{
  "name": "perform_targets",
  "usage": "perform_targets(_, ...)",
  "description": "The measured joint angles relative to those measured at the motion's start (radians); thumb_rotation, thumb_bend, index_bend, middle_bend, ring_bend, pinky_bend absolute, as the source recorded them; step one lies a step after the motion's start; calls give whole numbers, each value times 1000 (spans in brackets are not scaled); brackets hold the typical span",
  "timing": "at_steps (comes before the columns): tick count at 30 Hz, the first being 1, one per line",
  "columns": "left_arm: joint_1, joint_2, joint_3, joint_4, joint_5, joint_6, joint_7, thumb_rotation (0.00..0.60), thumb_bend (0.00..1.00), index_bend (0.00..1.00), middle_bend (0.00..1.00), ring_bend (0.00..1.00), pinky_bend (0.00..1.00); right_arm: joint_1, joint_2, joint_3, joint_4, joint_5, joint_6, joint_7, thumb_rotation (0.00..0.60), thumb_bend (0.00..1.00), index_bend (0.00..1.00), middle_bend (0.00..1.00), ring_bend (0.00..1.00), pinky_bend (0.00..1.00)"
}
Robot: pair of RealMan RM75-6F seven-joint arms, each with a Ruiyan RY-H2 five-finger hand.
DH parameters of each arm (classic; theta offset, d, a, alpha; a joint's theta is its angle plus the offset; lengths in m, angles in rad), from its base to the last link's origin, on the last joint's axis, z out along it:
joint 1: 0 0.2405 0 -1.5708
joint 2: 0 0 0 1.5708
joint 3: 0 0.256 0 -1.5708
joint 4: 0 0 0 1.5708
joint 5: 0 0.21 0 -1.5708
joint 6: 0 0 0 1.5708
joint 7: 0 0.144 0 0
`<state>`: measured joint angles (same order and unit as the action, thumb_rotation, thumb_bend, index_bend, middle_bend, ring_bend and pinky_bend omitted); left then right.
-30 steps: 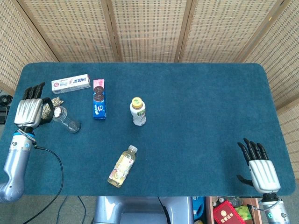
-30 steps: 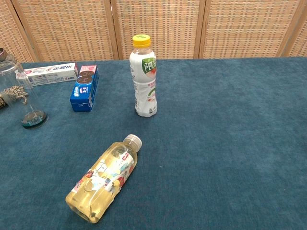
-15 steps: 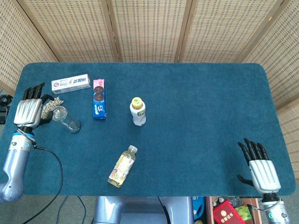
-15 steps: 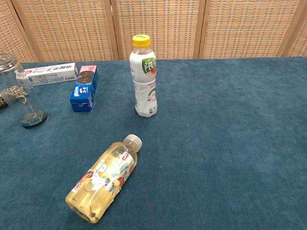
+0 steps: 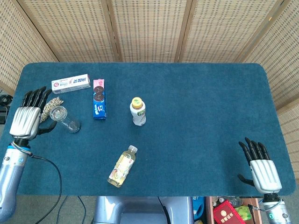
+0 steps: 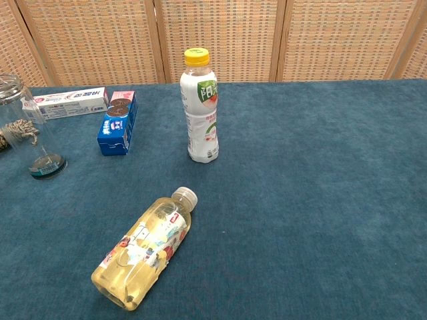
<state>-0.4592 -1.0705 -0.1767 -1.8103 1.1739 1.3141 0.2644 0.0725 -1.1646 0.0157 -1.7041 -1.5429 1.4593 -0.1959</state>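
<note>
At the bench's left edge, the left hand [image 5: 25, 121], fingers spread and released, sits just left of the upright clear glass jar [image 5: 65, 119], far nearer than the right hand [image 5: 262, 169].

A toothpaste box [image 5: 70, 84] and cookie pack [image 5: 99, 98] are lying left of the upright bottle [image 5: 137, 111]; a yellow bottle [image 5: 122, 165] is lying before it.

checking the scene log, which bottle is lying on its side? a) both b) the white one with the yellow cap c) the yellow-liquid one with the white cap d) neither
c: the yellow-liquid bottle lies flat on the blue table, while the white bottle stands upright behind it.
</note>
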Motion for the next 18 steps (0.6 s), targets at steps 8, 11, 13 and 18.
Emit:
perform_targets(8,139,-30,147,-25,208,168,70,600,164,0,0,0,0,-4,-2,0,7,-22,22,1,600,0,0,0,0,0)
perform_targets(11,187,-37,193,-17,251,207,102,600,163,0,0,0,0,-6,-2,-1,6,-30,29,-3,600,0,0,0,0,0)
perform_targets(13,217,-38,218,-9,261,225,129,600,164,0,0,0,0,-7,-3,-1,6,-32,30,-7,600,0,0,0,0,0)
perform_targets(18,280,-47,248,17,261,259,152,600,163,0,0,0,0,-4,-10,-1,6,-30,24,-22,600,0,0,0,0,0)
